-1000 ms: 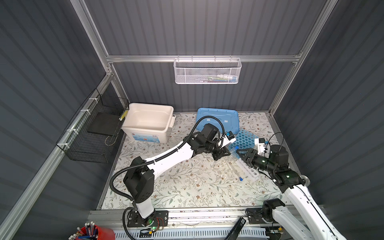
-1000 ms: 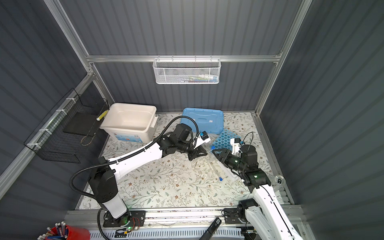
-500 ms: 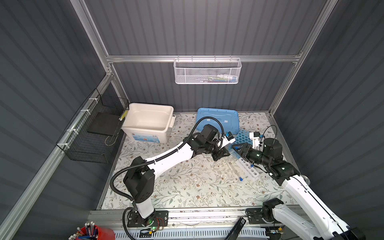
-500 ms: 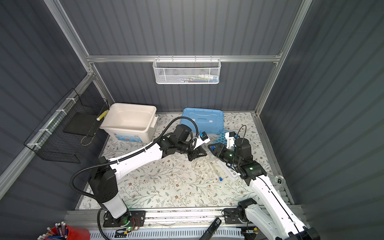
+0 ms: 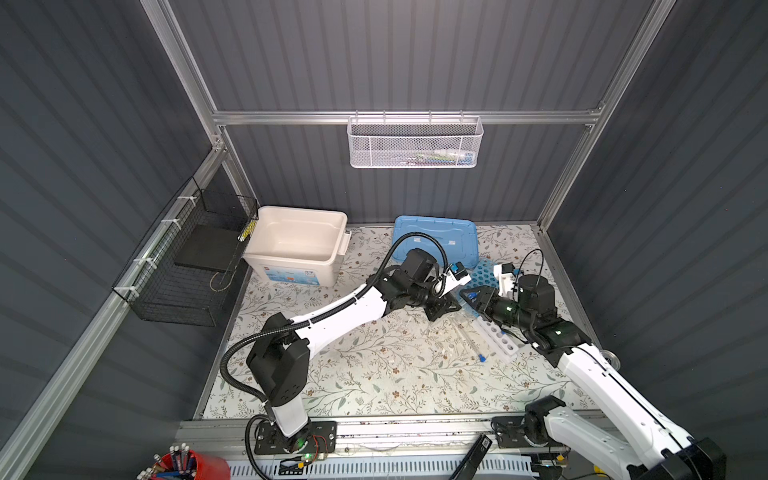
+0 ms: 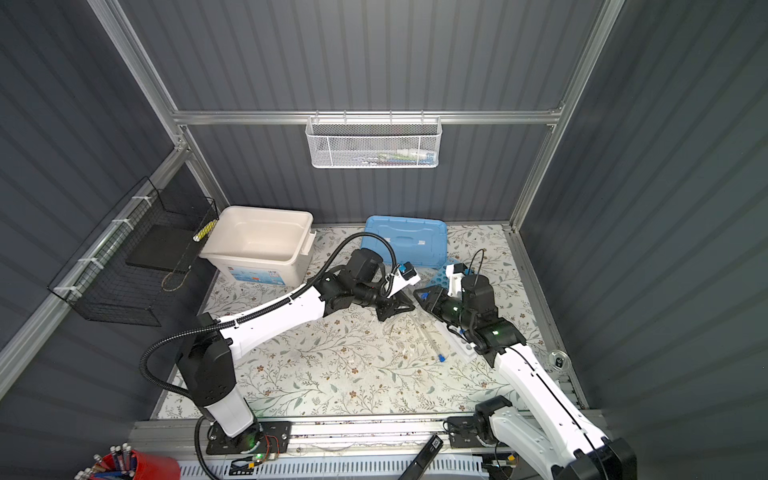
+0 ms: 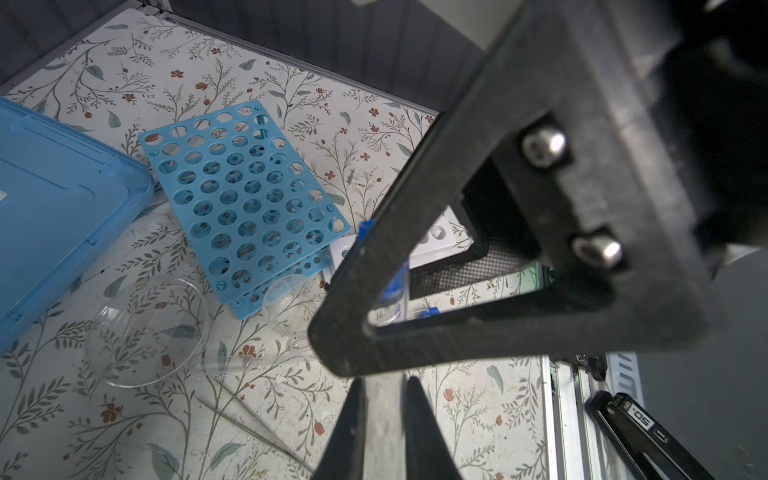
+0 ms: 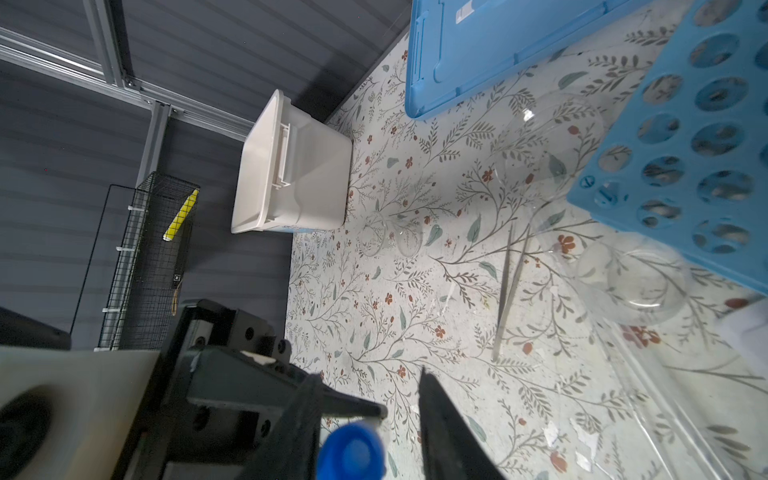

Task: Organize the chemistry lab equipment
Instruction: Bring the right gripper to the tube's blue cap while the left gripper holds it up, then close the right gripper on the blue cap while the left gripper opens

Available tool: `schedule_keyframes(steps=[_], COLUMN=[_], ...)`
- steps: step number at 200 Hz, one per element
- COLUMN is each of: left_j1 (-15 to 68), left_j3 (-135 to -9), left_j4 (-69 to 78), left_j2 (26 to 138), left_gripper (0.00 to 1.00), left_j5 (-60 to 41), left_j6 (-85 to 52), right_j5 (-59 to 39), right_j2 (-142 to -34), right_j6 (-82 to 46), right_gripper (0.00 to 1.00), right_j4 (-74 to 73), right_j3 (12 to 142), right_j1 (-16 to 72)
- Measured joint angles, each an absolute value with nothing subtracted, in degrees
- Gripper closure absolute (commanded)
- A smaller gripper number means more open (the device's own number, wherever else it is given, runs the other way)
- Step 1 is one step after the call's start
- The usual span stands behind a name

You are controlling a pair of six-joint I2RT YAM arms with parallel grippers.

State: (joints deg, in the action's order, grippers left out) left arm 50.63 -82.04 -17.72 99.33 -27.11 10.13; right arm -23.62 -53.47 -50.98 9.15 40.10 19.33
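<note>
My left gripper [image 5: 448,308] [image 7: 384,380] is shut on a clear blue-capped tube and holds it above the mat. The tube's blue cap [image 5: 471,296] [image 8: 353,451] sits between the fingers of my right gripper [image 5: 474,296] [image 8: 369,372]. Those jaws are open, with a gap on one side of the cap. Just behind lies the blue many-holed rack [image 5: 484,268] [image 7: 245,195]. The white one-row rack [image 5: 496,336] and another tube [image 5: 469,340] lie under my right arm. A glass dish [image 7: 145,332], a small beaker [image 7: 291,307] and thin rods [image 8: 509,291] rest on the mat.
The white bin [image 5: 297,245] stands at the back left, its light-blue lid [image 5: 436,239] flat at the back centre. A black wire basket [image 5: 187,266] hangs on the left wall and a white mesh basket [image 5: 415,143] on the back wall.
My right gripper has moved left to the left gripper and its jaws have narrowed around the tube's blue cap. The left arm has stayed still with the tube.
</note>
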Motion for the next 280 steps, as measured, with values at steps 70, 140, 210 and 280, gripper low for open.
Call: schedule_keyframes(steps=[70,140,210,280], left_j1=[50.63,50.63,50.63,50.63], left_j3=[-79.70,-79.64,-79.02,-77.54], left_j4=[-16.69,-16.60,-14.48,-12.78], left_j2=[99.02,98.87,98.30,94.02], left_gripper=[0.83,0.80,0.52,0.30], left_j5=[-27.09,-27.09,-27.29,-26.37], left_j6=[9.74,8.91,7.20,6.35], right_j5=[-22.11,-21.15,-19.20,-10.46], right_j2=[-54.48,-54.87,-54.92,-56.71], right_j6=[-50.89,-50.70,-50.30,-43.94], right_gripper=[0.77,0.83,0.86,0.86], right_j4=[8.73,8.51,8.95,20.03], right_j3=[40.10,40.10,40.32,49.84], right_j1=[20.21,20.58,21.47,21.80])
